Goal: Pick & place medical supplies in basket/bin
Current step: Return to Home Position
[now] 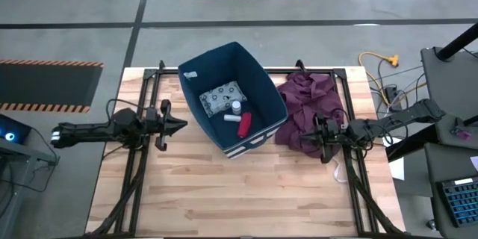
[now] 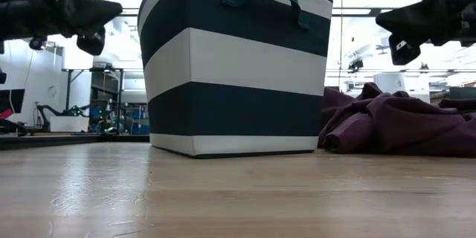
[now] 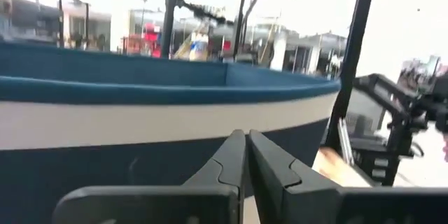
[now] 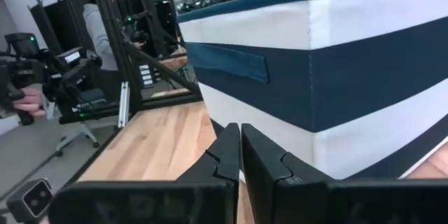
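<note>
The navy-blue fabric bin (image 1: 233, 97) with white stripes stands on the wooden table near its far middle; it also fills the low view (image 2: 238, 67). Inside it lie the grey-white patterned packet (image 1: 222, 98), the small white round container (image 1: 236, 106), the small white cylinder (image 1: 231, 116) and the red roll (image 1: 243, 125). My left gripper (image 1: 182, 125) hovers shut just left of the bin, above the table (image 3: 246, 155). My right gripper (image 1: 308, 132) hovers shut right of the bin, over the maroon cloth's edge (image 4: 240, 147).
The maroon cloth (image 1: 310, 108) lies crumpled on the table right of the bin (image 2: 401, 123). A white cord (image 1: 342, 170) lies near the right edge. Bare wooden table (image 1: 239, 194) spreads toward the near edge. A person stands beyond the table in the right wrist view (image 4: 98, 24).
</note>
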`<state>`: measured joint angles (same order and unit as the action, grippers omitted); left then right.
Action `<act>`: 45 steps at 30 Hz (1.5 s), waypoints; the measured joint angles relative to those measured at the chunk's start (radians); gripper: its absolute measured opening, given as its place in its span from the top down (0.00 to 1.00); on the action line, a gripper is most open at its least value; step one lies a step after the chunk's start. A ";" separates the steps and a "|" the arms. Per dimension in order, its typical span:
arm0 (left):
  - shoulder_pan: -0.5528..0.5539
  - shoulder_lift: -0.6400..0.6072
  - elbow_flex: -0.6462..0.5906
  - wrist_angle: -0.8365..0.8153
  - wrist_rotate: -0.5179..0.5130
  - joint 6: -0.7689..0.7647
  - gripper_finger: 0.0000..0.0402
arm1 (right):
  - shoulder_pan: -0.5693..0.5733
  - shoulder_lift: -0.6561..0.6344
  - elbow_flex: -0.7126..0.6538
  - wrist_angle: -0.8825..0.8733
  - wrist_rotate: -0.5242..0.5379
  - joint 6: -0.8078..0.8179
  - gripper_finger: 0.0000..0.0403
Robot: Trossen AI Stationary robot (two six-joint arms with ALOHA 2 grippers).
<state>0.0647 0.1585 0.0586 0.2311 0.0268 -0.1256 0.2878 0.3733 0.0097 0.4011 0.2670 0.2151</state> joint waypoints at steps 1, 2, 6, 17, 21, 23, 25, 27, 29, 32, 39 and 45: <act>0.000 -0.024 -0.015 0.002 0.000 0.000 1.00 | 0.000 0.000 0.000 0.000 0.000 -0.006 0.98; 0.000 -0.046 -0.029 0.004 0.000 0.000 1.00 | 0.000 0.000 0.000 -0.001 0.000 -0.011 0.98; 0.000 -0.127 -0.042 -0.123 0.000 -0.009 1.00 | 0.000 0.000 0.000 -0.026 0.002 -0.051 0.98; 0.003 -0.155 -0.048 -0.207 -0.005 0.006 1.00 | -0.001 -0.056 0.000 -0.089 0.111 -0.081 0.98; 0.003 -0.155 -0.048 -0.195 -0.006 0.010 1.00 | -0.014 -0.082 0.000 -0.086 0.110 -0.089 0.98; 0.003 -0.155 -0.048 -0.197 -0.006 0.006 1.00 | -0.038 -0.085 0.000 -0.088 0.109 -0.094 0.98; 0.003 -0.155 -0.048 -0.197 -0.006 -0.005 1.00 | -0.068 -0.084 0.000 -0.105 0.095 -0.099 0.98; 0.003 -0.155 -0.048 -0.198 -0.007 -0.007 1.00 | -0.095 -0.077 0.000 -0.131 0.060 -0.099 0.98; 0.003 -0.152 -0.048 -0.197 -0.007 -0.013 1.00 | -0.114 -0.071 0.000 -0.156 0.017 -0.090 0.98; 0.003 -0.152 -0.048 -0.198 -0.007 -0.048 1.00 | -0.119 -0.064 0.000 -0.159 -0.008 -0.117 0.98; 0.003 -0.151 -0.048 -0.204 -0.021 -0.049 1.00 | -0.133 -0.066 0.001 -0.074 0.013 -0.215 0.98; 0.003 -0.128 -0.048 -0.213 -0.027 -0.049 1.00 | -0.133 -0.062 0.001 -0.115 0.013 -0.268 0.98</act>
<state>0.0677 0.0307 0.0109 0.0185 -0.0002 -0.1750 0.1551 0.3115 0.0104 0.2857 0.2802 -0.0533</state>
